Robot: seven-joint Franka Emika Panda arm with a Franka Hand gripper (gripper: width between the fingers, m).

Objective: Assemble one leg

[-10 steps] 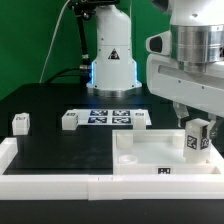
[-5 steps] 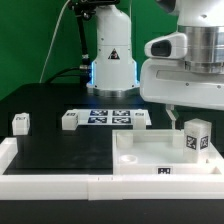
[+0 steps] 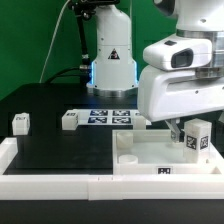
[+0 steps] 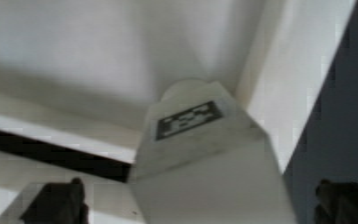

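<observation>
Exterior view, item one: the leg (image 3: 197, 137), tagged block, upright in the tray (image 3: 150, 152) corner toward the desk's front edge, seated for fastening. Gripper (image 4: 190, 205) above it, fingers spread, clear of the block. Spare legs (image 3: 68, 120) wait mid-desk.

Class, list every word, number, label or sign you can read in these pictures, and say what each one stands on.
No words or numbers can be read.
Black triangle warning sign: on the robot base; symbol too small to read.
Black-and-white square tags, patterns only: on the leg, the tray, the marker board, and two small blocks.
</observation>
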